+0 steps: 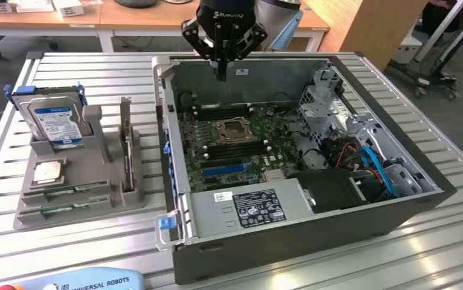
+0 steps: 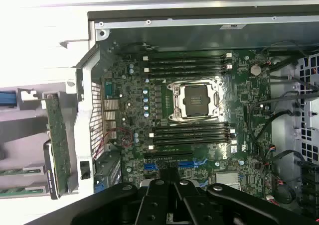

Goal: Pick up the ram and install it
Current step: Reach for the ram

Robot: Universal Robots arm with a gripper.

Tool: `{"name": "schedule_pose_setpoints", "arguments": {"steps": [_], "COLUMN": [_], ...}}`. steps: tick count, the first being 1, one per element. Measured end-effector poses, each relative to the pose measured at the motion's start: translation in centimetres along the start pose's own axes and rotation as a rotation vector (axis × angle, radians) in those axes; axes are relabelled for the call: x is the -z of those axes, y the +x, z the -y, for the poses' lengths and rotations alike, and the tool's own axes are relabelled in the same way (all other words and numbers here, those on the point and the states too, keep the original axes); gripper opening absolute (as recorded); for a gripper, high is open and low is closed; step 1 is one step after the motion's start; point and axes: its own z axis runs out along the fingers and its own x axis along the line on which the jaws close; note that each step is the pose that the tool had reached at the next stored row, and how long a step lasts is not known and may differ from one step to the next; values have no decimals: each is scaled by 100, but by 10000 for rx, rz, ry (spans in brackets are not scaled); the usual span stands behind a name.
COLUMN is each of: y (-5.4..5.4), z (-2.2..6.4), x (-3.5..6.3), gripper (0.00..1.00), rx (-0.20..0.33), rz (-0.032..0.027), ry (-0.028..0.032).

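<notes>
Gripper [image 1: 220, 71] over case [image 1: 167, 121] rear edge, upper centre of exterior view; claw pinched narrow. Ram [image 1: 125, 145] upright in stand [image 1: 139, 194], exterior view's left of case wall.

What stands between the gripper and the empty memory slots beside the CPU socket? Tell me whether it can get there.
Probably yes. The case is open, the gripper, shut on nothing, hangs above it, and nothing covers the memory slots.

claw [image 1: 219, 71]: black, white lettering | arm [image 1: 284, 21]: grey, blue cap
</notes>
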Motion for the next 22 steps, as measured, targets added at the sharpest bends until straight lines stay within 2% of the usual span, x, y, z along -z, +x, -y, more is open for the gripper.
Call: {"name": "schedule_pose_setpoints", "arguments": {"steps": [14, 22], "y": [19, 175], "z": [2, 13], "x": [1, 4], "gripper": [10, 10], "rx": [-1, 0], "rz": [0, 0], "ry": [1, 1]}}
